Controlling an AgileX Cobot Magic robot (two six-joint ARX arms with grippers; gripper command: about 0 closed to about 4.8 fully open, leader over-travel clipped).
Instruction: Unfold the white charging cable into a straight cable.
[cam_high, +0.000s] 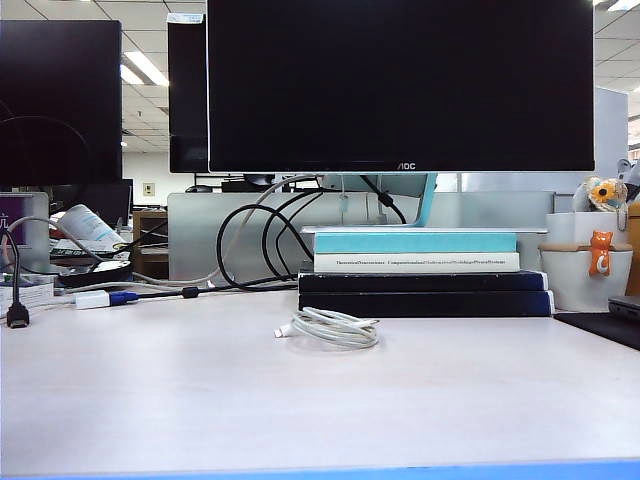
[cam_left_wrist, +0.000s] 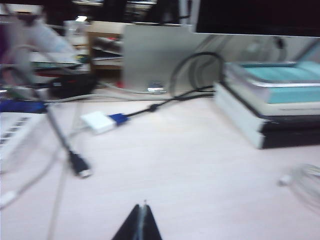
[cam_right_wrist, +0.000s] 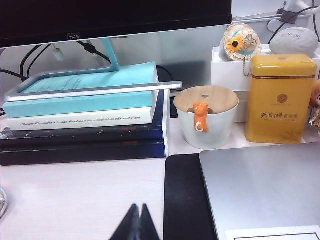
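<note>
A white ceramic cup (cam_right_wrist: 207, 127) capped with a round wooden lid and an orange cat figure, and a closed yellow metal tea tin (cam_right_wrist: 281, 97) beside it, stand on the pale worktop (cam_high: 200, 400), their contents hidden. The thin white charging cable (cam_high: 332, 327) lies coiled mid-worktop, just before a stack of books (cam_high: 420, 275) under the black monitor (cam_high: 400, 85). The left gripper (cam_left_wrist: 142, 222) and right gripper (cam_right_wrist: 137, 222) hover with fingers closed, empty, well apart from the cable.

The right gripper (cam_right_wrist: 136, 220), closed, hangs over the desk (cam_right_wrist: 75, 195) before stacked books (cam_right_wrist: 85, 120).
</note>
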